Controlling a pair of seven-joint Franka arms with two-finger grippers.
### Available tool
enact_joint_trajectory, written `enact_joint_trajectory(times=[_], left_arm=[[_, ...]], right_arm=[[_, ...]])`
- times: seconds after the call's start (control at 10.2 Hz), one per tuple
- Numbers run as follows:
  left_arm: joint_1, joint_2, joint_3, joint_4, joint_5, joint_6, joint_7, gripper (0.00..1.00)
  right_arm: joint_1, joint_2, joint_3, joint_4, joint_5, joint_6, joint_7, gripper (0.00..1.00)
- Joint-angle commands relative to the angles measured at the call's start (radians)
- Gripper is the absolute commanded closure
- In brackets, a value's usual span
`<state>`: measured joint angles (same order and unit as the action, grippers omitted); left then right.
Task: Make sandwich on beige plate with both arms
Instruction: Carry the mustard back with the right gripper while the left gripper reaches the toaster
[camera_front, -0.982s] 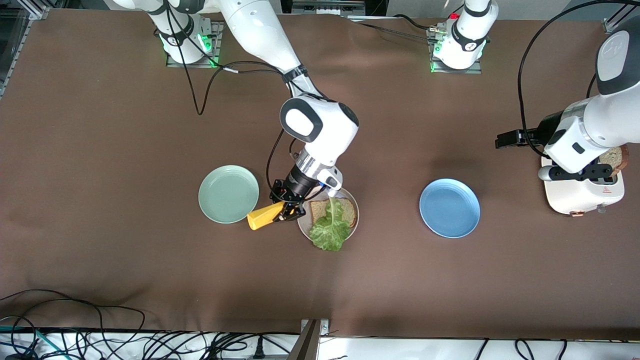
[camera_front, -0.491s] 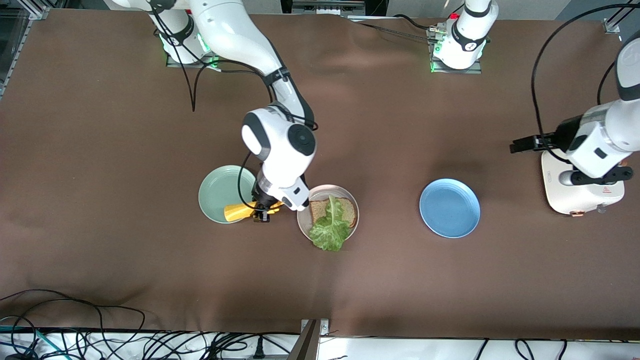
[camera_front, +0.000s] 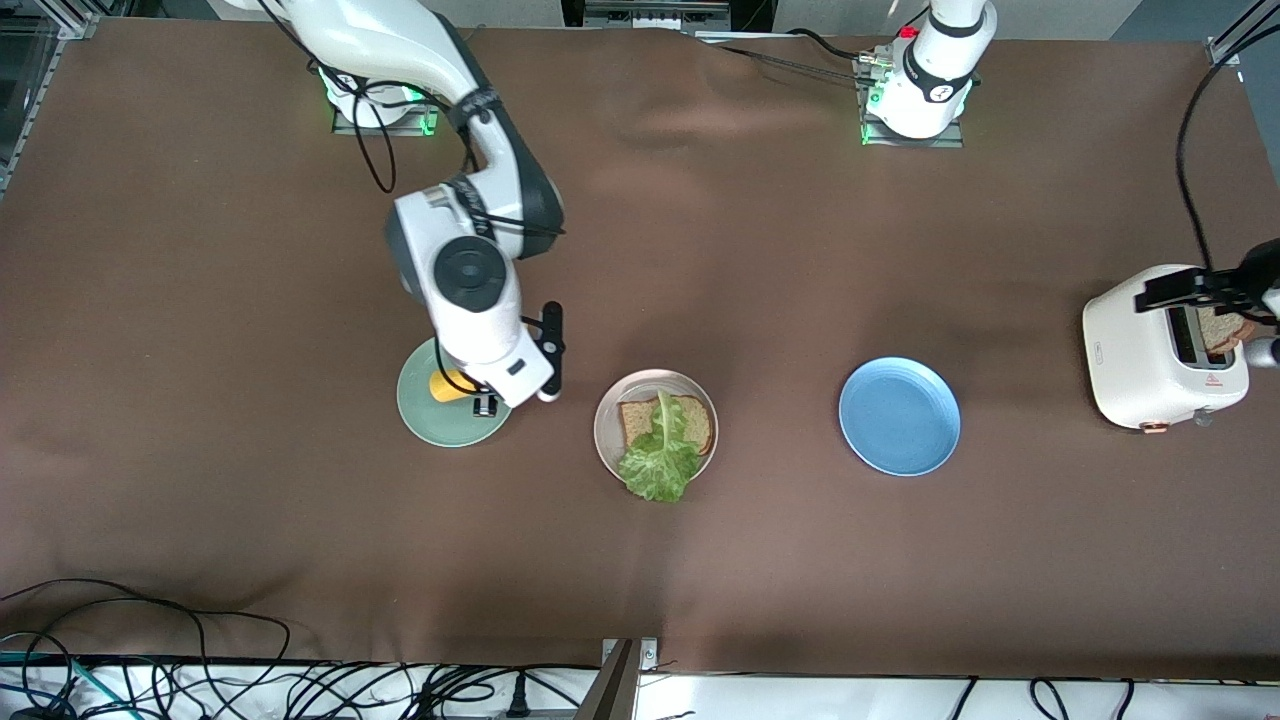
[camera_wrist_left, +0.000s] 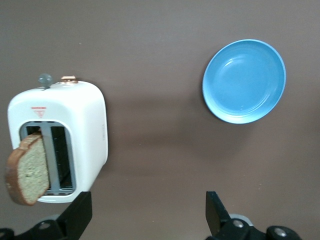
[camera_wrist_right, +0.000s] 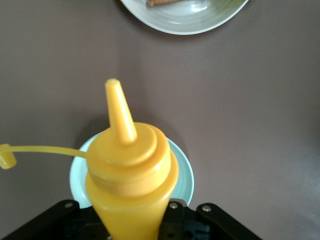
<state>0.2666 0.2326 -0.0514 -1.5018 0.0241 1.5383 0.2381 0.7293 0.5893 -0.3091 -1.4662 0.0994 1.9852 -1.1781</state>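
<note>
The beige plate (camera_front: 608, 432) holds one brown bread slice (camera_front: 695, 424) with a green lettuce leaf (camera_front: 660, 462) draped over it, hanging past the rim toward the front camera. A second bread slice (camera_wrist_left: 27, 170) sticks out of a slot of the white toaster (camera_front: 1140, 360) at the left arm's end of the table. My right gripper (camera_wrist_right: 132, 227) is shut on a yellow squeeze bottle (camera_front: 443, 384), held over the mint green plate (camera_front: 430, 420). My left gripper (camera_wrist_left: 145, 220) is open and empty, up over the table beside the toaster (camera_wrist_left: 85, 125).
A blue plate (camera_front: 898, 416) lies empty between the beige plate and the toaster. The bottle's open cap (camera_wrist_right: 6, 161) dangles on its strap. Cables run along the table's edge nearest the front camera (camera_front: 150, 640).
My right arm has carried the yellow bottle from beside the beige plate to over the mint green plate. My left arm has drawn back off the toaster, uncovering it and its slice.
</note>
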Motion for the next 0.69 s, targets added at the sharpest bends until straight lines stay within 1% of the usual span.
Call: enact_joint_trajectory(times=[0.0,0.1,0.2,0.39,0.49,0.59], left_arm=[[0.060,0.007,-0.013,-0.017,0.051,0.034,0.105,0.00],[0.107,0.019,-0.013,-0.017,0.053,0.040,0.159,0.00],[0.156,0.042,-0.015,-0.017,0.050,0.066,0.244,0.00],[0.221,0.080,-0.015,-0.017,0.053,0.097,0.320,0.00],[0.265,0.109,-0.015,-0.018,0.051,0.133,0.407,0.00],[0.299,0.132,-0.013,-0.017,0.050,0.161,0.450,0.00]], right_arm=[[-0.098,-0.080,0.042,-0.129,0.155,0.009,-0.176,0.84],[-0.141,-0.083,0.042,-0.147,0.240,0.001,-0.293,0.84],[-0.183,-0.094,0.044,-0.170,0.306,-0.028,-0.399,0.84],[-0.272,-0.095,0.042,-0.175,0.448,-0.171,-0.564,0.84],[-0.318,-0.094,0.044,-0.175,0.491,-0.219,-0.645,0.84],[-0.370,-0.088,0.044,-0.175,0.502,-0.253,-0.717,0.84]])
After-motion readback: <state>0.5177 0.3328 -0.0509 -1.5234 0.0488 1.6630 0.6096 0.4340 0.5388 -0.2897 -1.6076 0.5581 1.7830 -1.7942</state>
